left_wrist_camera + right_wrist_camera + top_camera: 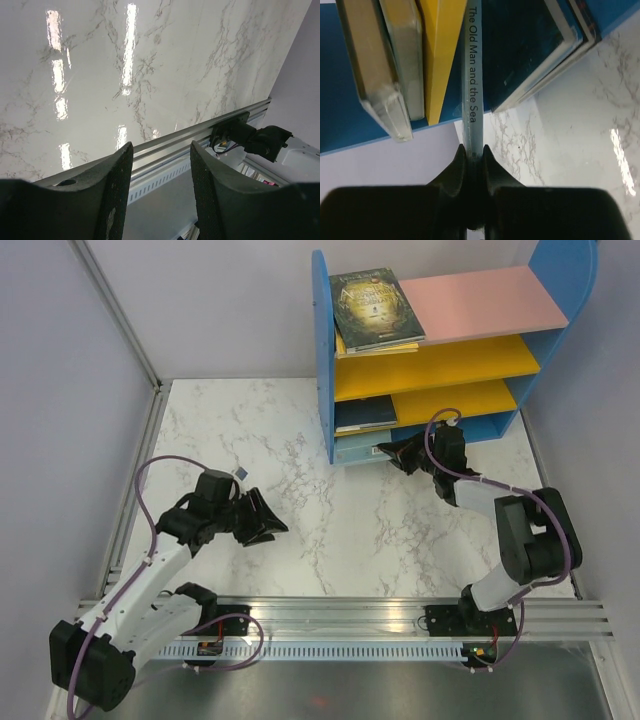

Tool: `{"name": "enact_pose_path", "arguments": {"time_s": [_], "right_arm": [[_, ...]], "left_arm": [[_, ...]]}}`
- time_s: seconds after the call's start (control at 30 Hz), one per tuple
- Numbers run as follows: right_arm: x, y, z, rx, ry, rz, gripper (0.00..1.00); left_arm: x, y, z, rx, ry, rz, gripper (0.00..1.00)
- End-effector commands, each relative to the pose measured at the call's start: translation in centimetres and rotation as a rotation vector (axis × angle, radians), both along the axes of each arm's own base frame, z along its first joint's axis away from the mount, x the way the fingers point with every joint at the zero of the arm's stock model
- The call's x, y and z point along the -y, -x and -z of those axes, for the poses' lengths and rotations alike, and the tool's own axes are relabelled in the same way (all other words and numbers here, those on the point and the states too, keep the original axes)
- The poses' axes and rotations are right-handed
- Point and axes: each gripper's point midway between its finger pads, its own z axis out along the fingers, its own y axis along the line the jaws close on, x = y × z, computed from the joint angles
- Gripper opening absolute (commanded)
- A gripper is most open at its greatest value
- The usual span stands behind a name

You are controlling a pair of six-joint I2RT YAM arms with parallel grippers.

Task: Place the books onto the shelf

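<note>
The shelf [325, 360] has blue sides, a pink top board and yellow middle boards, and stands at the far right of the table. A dark green book [375, 305] lies on the top board. A dark navy book [365, 412] lies on a lower board. My right gripper [397, 453] is at the shelf's bottom level, shut on the spine of a pale blue book [471, 75] titled "The Old Man and the Sea". In the right wrist view the gripper [474, 150] pinches that spine, with dark books [530, 45] alongside. My left gripper [262, 520] hangs open and empty over the table's near left.
The marble table [300, 470] runs to a metal rail [350, 615] at the near edge, where both arm bases are bolted. Grey walls close in on the left and behind. In the left wrist view the open fingers [112, 190] frame the rail, with the right arm's base [250, 137] off to the right.
</note>
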Motion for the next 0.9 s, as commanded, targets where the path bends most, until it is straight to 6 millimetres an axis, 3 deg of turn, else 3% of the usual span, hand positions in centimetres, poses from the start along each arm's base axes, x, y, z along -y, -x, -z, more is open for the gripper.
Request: {"name": "enact_pose_path", "arguments": {"time_s": [0.0,0.03,0.07,0.17,0.4,0.87], "right_arm": [[-1.2,-2.4,-0.9,0.069,-0.007,-0.067,0.05],[-1.4,-2.9,-0.8,0.07,-0.008,-0.075,0.09],[-1.4,-3.2,0.7,0.036,-0.003,-0.079,0.2],[-1.7,-3.8,2.7,-0.01,-0.011,-0.092,0.33],[-1.8,-3.3,5.4,-0.068,-0.035,-0.118,0.38],[-1.2,-0.3,6.0,-0.099,-0.041,-0.163,0.41]], "left_arm": [[-0.8,-1.3,-1.3,0.068,-0.048,-0.009,0.53],[-0.9,-1.3,-1.2,0.067,-0.053,-0.011,0.53],[-1.0,-1.3,-1.3,0.068,-0.055,-0.016,0.53],[-1.2,-1.5,-1.3,0.066,-0.065,-0.028,0.53],[-1.5,-1.8,-0.9,0.05,-0.084,-0.047,0.53],[-1.3,-2.2,-0.3,0.03,-0.09,-0.045,0.51]]}}
